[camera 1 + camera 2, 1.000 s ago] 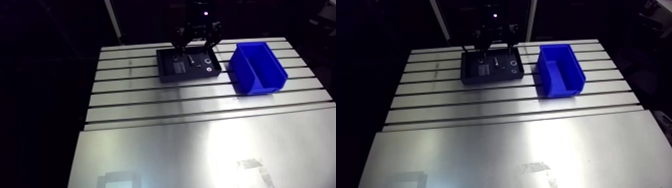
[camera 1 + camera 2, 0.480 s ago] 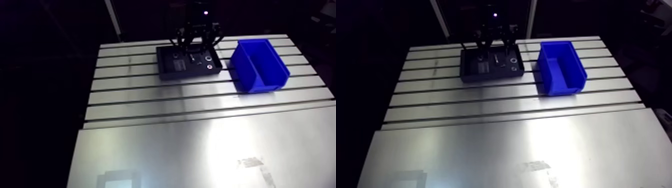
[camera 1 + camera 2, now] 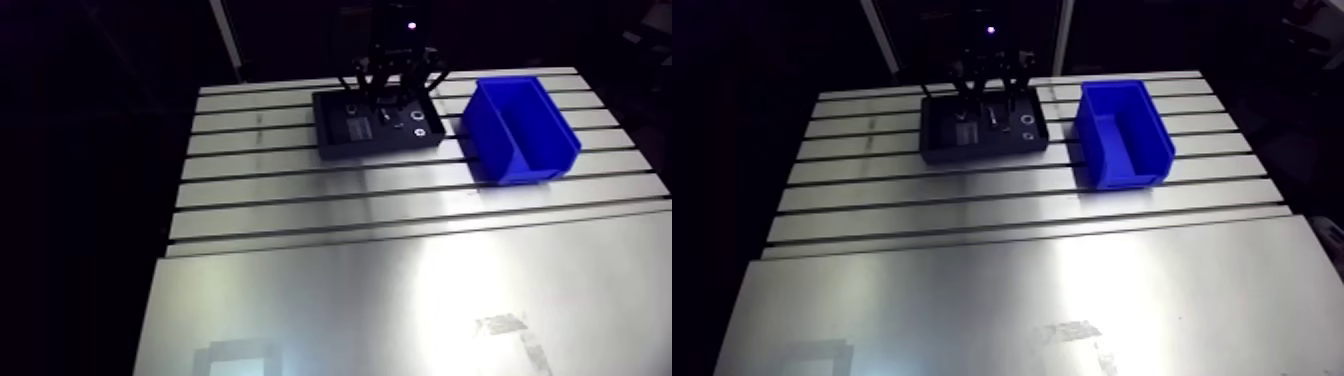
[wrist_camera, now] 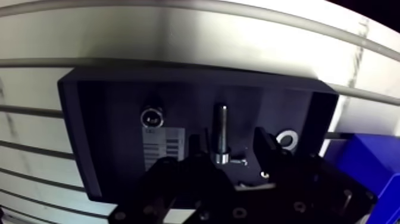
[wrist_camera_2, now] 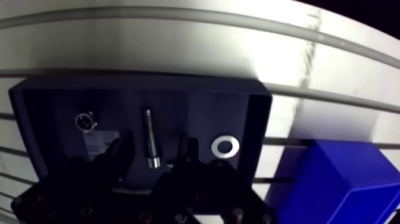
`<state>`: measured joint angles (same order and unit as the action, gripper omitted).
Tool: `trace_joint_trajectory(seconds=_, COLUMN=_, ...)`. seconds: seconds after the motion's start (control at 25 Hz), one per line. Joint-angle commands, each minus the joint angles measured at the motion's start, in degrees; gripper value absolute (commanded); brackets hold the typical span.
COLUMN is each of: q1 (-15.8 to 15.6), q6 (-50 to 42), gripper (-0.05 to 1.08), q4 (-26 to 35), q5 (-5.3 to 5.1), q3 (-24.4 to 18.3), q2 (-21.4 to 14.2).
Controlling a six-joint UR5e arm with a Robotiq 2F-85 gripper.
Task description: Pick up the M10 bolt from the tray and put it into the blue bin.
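Pincer (image 4: 229,150) hangs low over the black tray, its two dark fingers (image 4: 197,148) apart with a clear gap between them. They clamp nothing. The M10 bolt lies in that gap, and a thin strip of tray floor shows on each side of it, so neither finger touches it as far as the wrist view shows.

Beneath everything is the slotted aluminium worktop (image 3: 400,290), with grooves running across it and a bright patch of glare on its near, smooth part. In the arm view the blue bin (image 3: 520,130) stands upright and open-topped at about 3 o'clock from the tray, near it but apart, with a strip of bare worktop between them. The tray (image 4: 77,131) is a shallow dark rectangle set toward the 12 o'clock edge of the worktop. A pale printed label (image 4: 162,143) is stuck on its floor.

The M10 bolt (image 4: 221,131) lies flat in the tray. It is a slim, silvery piece with a straight shank. Its wider, brighter end is nearest the pincer, and the shank points away toward 12 o'clock. A shiny flat washer (image 4: 287,140) rests on the tray floor at about 2 o'clock from the pincer. A small round metal part (image 4: 152,116) sits at about 10 o'clock, just beyond the label.
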<state>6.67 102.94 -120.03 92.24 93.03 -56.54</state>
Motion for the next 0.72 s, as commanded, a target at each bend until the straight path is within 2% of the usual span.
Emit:
trace_joint_trajectory(seconds=0.04, q1=-0.1, q6=0.3, gripper=0.53, q4=0.0, q5=0.0, q3=0.0, q2=0.3)
trace_joint_trajectory(seconds=0.52, q1=-0.2, q6=0.4, gripper=0.71, q4=0.0, q5=0.0, q3=0.1, q2=0.4)
trace_joint_trajectory(seconds=0.72, q1=-0.2, q6=0.4, gripper=0.72, q4=0.0, q5=0.0, q3=0.4, q2=0.4)
